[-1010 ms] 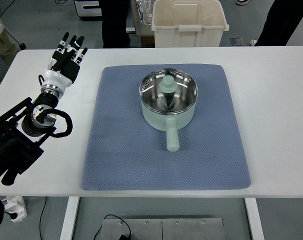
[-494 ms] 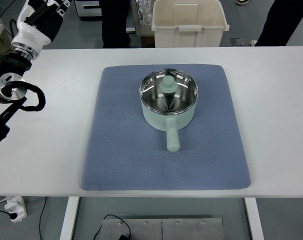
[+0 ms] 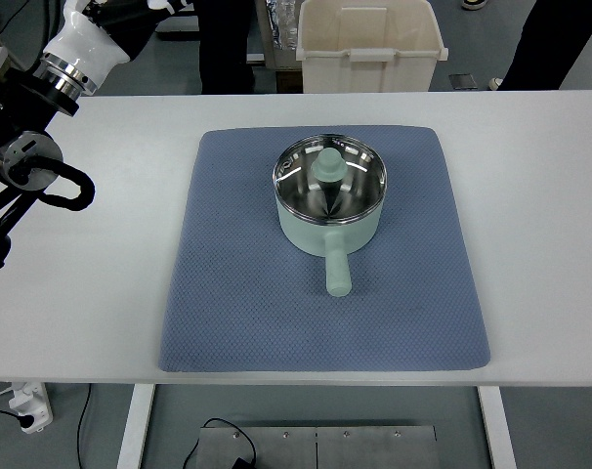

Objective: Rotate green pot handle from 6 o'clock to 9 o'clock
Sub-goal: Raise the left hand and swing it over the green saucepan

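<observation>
Left hand (image 3: 110, 29) is seen at top-left corner, raised past the table's far edge, well apart from the pot; its fingers are cut off by the frame edge, so spread vs. curled cannot be told. Its white wrist and black forearm (image 3: 27, 156) are seen coming in along the left edge, above the table (image 3: 540, 195). Right hand is not seen.

Pot (image 3: 329, 205) is set upright on the blue mat (image 3: 237, 293), in the mat's far half, approx. centred left-to-right. It is covered by a steel-rimmed glass lid, and a pale green knob is seen on top. Handle (image 3: 337, 269) is pointed straight toward the camera side, i.e. 6 o'clock pos., and is lying over the mat. Nothing is in contact w/ pot or handle.

Beige bin (image 3: 369, 44) is placed beyond the table's far edge. Dark trouser legs of persons are visible at top, beside the bin
</observation>
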Tool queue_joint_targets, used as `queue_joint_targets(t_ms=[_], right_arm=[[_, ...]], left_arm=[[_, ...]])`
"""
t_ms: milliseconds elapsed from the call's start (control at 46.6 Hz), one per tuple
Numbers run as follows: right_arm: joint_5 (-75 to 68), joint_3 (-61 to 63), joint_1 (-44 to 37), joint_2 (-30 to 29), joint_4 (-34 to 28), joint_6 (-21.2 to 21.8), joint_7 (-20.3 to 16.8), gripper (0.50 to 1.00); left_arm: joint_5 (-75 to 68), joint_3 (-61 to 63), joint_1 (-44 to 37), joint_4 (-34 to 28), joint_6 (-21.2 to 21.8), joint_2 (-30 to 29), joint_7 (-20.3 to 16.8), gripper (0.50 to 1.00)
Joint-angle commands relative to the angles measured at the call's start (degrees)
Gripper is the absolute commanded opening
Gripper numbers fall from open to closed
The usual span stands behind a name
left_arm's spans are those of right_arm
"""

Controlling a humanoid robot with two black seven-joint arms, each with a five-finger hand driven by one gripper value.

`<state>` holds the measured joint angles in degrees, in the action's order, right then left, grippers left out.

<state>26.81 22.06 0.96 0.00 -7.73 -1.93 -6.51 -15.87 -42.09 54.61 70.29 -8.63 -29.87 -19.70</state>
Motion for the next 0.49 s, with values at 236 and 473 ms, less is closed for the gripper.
queue_joint_targets(t_ms=[236,473], right_arm=[[0.0,0.0,0.0,0.0,0.0,0.0,0.0,1.000],[0.0,0.0,0.0,0.0,0.0,0.0,0.0,1.000]], left_arm=[[-13.8,2.4,3.3,0.4,-3.0,0.2,0.0,1.000],[-19.6,5.9,7.0,2.6,-4.7,0.2,0.0,1.000]])
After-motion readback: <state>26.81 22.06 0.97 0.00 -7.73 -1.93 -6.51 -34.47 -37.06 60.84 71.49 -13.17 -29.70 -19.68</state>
